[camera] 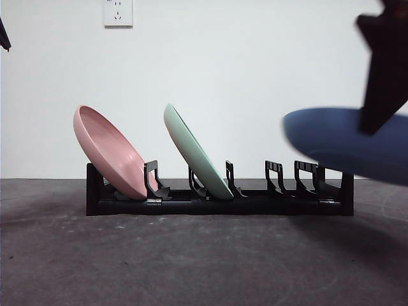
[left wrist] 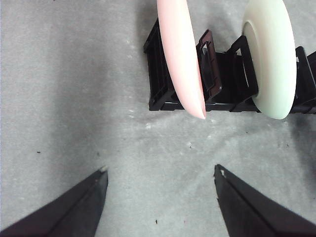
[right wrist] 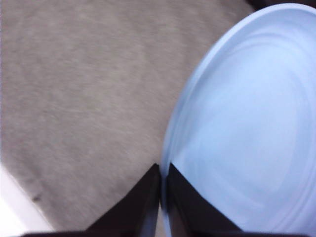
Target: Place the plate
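Right gripper [right wrist: 162, 173]: jaws clamped on the rim of the blue plate [camera: 344, 143], held at the front view's right edge, above the black dish rack [camera: 220, 203]. Rack holds pink plate [camera: 109, 152] and green plate [camera: 196, 153], both tilted. Left gripper [left wrist: 160, 173]: jaws spread, holding nothing.

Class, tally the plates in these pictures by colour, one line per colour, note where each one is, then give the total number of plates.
Pink plate: 1, leaning in the black rack
Green plate: 1, leaning in the rack
Blue plate: 1, clamped at its rim by the right gripper, off the table by the rack's end
Total: 3 plates
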`<state>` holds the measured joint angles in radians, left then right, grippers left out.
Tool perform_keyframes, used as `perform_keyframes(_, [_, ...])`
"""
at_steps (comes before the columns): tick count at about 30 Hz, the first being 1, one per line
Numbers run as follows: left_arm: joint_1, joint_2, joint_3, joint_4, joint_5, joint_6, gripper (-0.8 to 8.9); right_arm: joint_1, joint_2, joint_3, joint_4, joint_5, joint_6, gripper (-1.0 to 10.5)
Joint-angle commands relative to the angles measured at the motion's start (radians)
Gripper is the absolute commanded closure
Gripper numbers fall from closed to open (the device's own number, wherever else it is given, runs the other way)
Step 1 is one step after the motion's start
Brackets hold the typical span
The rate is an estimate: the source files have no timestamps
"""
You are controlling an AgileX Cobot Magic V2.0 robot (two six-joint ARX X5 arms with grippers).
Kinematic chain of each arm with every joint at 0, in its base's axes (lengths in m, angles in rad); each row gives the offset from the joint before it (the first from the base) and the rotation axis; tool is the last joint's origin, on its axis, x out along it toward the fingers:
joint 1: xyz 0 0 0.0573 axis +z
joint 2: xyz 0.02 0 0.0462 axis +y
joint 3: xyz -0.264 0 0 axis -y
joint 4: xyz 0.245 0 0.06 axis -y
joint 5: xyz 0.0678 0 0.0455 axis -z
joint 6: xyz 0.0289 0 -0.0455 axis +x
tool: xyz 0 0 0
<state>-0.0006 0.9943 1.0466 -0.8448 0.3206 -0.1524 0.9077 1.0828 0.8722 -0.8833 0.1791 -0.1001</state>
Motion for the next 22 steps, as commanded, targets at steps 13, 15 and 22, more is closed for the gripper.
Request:
perform_keyframes(13, [0.0,0.006,0.026,0.007,0.006,0.021,4.69,0.231,0.278,0.004,0.261,0.011,0.009,9.4])
perform_keyframes(15, [0.0,0.006,0.026,0.007,0.005,0.021,4.69,0.246,0.311,0.004,0.301,0.013,-0.001,9.4])
perform_keyframes(22, [0.0,0.006,0.026,0.007,0.006,0.021,4.69,0.277,0.399,0.005,0.439,0.014,-0.06,9.4])
